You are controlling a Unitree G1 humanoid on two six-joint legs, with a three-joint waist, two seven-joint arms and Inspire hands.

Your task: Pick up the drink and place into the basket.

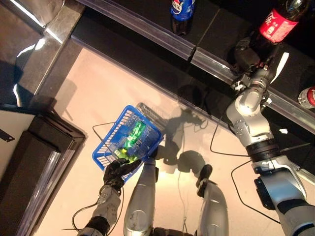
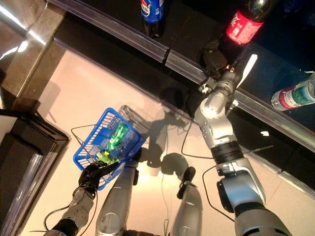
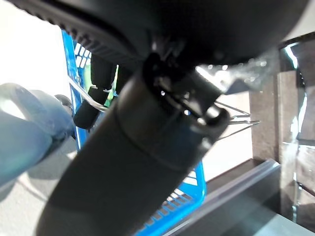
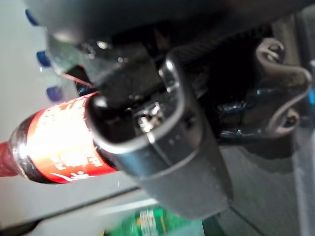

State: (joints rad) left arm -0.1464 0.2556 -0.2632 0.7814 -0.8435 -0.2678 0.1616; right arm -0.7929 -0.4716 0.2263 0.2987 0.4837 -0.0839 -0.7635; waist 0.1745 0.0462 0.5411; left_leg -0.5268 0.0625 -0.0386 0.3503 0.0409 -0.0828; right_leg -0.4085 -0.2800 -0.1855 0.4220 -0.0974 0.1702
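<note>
The right hand (image 1: pixel 248 55) is reaching the red-labelled cola (image 1: pixel 278 22) on the dark shelf (image 1: pixel 147 29), fingers apparently curling round it; the left hand (image 1: pixel 117 172) is gripping the blue basket's (image 1: pixel 106 147) handle

The right hand (image 4: pixel 162 162) fills most of the right wrist view as a dark bulk, with its thumb standing out across the centre. Past the thumb stands a dark cola bottle (image 4: pixel 54 142) with a red label and a red cap end; the label is partly hidden behind the thumb. The thumb lies against the bottle; the fingers on the far side cannot be seen, so the grip cannot be confirmed. Three blue bottle caps (image 4: pixel 42 59) show behind the cola bottle. A green-labelled bottle (image 4: pixel 152 223) shows just beside the thumb's base.
</note>
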